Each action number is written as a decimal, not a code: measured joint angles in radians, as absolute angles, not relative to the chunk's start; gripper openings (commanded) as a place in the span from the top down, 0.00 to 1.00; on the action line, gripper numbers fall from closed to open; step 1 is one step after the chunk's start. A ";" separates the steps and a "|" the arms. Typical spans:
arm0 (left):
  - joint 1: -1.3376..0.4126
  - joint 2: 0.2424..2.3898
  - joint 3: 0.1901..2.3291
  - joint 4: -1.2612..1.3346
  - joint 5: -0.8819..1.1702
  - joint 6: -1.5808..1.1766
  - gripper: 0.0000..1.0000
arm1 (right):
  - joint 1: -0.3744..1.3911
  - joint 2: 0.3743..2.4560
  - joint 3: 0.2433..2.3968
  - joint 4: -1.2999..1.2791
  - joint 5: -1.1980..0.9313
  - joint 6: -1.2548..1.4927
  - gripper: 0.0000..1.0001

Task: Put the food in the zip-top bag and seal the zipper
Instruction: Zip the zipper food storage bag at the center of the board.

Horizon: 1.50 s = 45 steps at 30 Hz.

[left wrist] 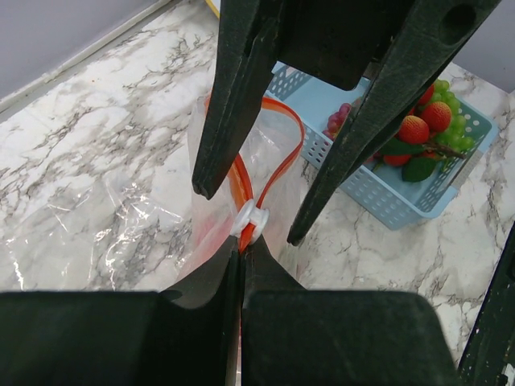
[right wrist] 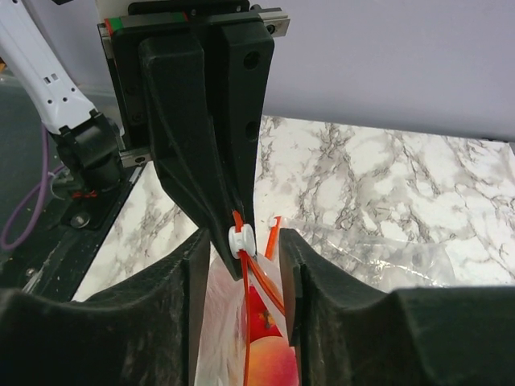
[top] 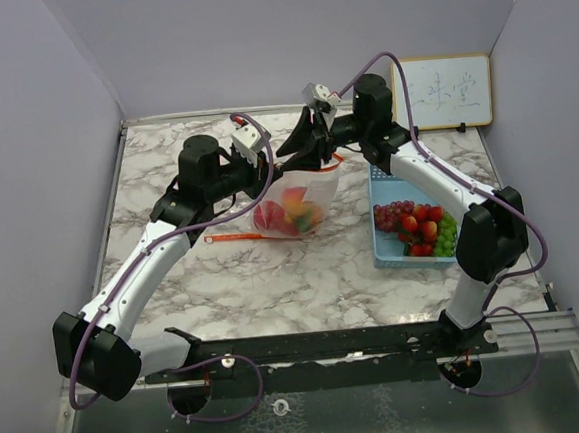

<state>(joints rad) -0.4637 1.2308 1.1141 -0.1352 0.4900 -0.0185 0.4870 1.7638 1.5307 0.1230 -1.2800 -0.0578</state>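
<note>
The clear zip-top bag (top: 299, 204) stands mid-table, holding a red tomato (right wrist: 262, 312), a peach (right wrist: 272, 363) and other produce. My left gripper (left wrist: 241, 252) is shut on the bag's orange zipper strip (left wrist: 283, 153), right behind the white slider (left wrist: 251, 217). It comes in from above in the right wrist view (right wrist: 236, 265). My right gripper (right wrist: 244, 237) is open, one finger on each side of the bag's top at the slider (right wrist: 241, 239), and does not press it. Its fingers (left wrist: 233, 121) hang over the bag in the left wrist view. Both grippers meet above the bag (top: 305, 153).
A light-blue mesh basket (top: 385, 251) stands right of the bag, holding purple grapes (top: 391, 211), red fruits (top: 423, 228) and green grapes (top: 445, 234). It also shows in the left wrist view (left wrist: 402, 201). A whiteboard (top: 447, 91) leans on the back wall.
</note>
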 measured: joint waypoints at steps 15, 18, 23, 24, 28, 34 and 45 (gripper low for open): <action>-0.464 1.231 1.121 -0.144 0.490 -0.016 1.00 | 0.487 1.769 1.531 0.119 -1.277 -0.052 0.65; -0.464 1.231 1.122 -0.144 0.490 -0.016 1.00 | 0.487 1.773 1.531 0.118 -1.276 -0.049 0.59; -0.464 1.242 1.135 -0.147 0.490 -0.015 1.00 | 0.487 1.773 1.531 0.112 -1.275 -0.051 0.71; -0.464 1.244 1.137 -0.147 0.490 -0.015 1.00 | 0.487 1.773 1.531 0.112 -1.275 -0.051 0.73; -0.464 1.247 1.137 -0.147 0.490 -0.015 1.00 | 0.487 1.773 1.531 0.110 -1.273 -0.054 0.77; -0.461 1.248 1.137 -0.152 0.489 -0.009 1.00 | 0.487 1.773 1.531 0.088 -1.250 -0.075 0.86; -0.451 1.241 1.139 -0.159 0.463 0.015 1.00 | 0.426 1.755 1.499 0.012 -1.218 -0.118 0.92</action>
